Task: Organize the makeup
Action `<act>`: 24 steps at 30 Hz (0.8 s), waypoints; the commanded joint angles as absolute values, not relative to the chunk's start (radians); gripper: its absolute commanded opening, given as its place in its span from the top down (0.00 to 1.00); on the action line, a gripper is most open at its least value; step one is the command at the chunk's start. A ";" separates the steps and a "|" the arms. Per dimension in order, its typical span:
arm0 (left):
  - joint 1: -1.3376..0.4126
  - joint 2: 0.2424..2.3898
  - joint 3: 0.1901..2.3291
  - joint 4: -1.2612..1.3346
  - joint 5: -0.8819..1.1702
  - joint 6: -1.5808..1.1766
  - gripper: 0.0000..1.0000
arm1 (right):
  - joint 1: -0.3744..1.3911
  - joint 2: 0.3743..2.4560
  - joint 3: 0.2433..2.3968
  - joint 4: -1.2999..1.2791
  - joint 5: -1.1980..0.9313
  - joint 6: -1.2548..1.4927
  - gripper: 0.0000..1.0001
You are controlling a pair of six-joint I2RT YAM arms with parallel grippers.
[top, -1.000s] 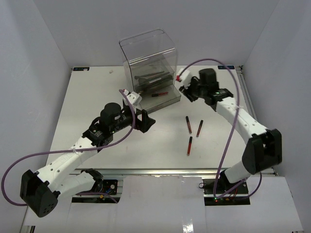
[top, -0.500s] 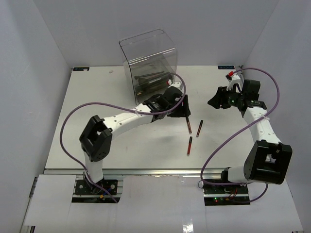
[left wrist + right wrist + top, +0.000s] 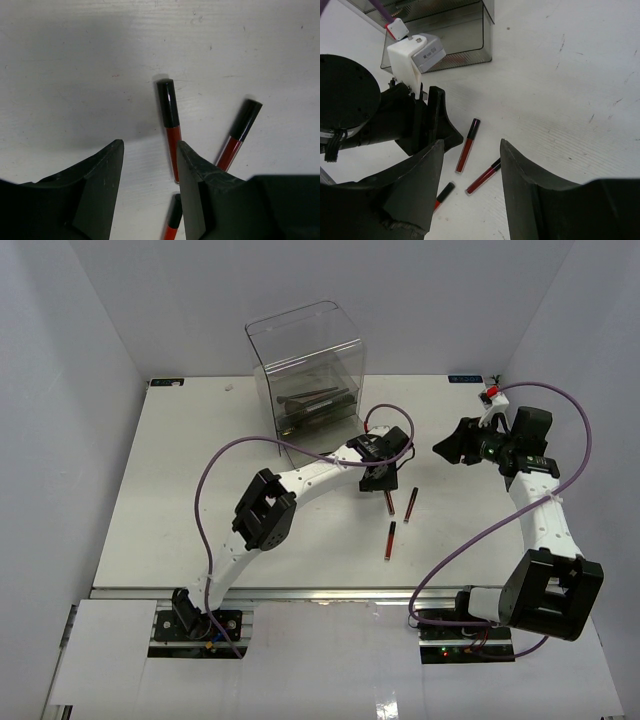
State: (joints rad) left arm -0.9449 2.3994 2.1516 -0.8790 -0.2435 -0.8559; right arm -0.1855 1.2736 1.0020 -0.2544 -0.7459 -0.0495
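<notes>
Tube (image 3: 170, 115) beside finger (image 3: 200, 190) of released left tool (image 3: 150, 145), clear only in wrist view, right tool (image 3: 471, 145) released

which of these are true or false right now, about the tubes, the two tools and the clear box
Three red-and-black tubes lie on the table: true.
The left tool grips a tube: false; it is open and empty, and the nearest tube lies beside it.
The right tool is open and empty: true.
The clear box is empty: false; dark items lie inside.
</notes>
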 commanded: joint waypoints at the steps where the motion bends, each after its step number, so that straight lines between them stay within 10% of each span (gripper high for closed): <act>1: -0.957 2.386 2.224 -0.937 -0.268 -0.887 0.43 | -0.190 1.244 0.988 -0.218 -0.781 -0.032 0.44; 24: -0.964 2.504 2.285 -0.954 -0.216 -0.826 0.52 | -0.215 1.236 0.971 -0.216 -0.796 -0.040 0.44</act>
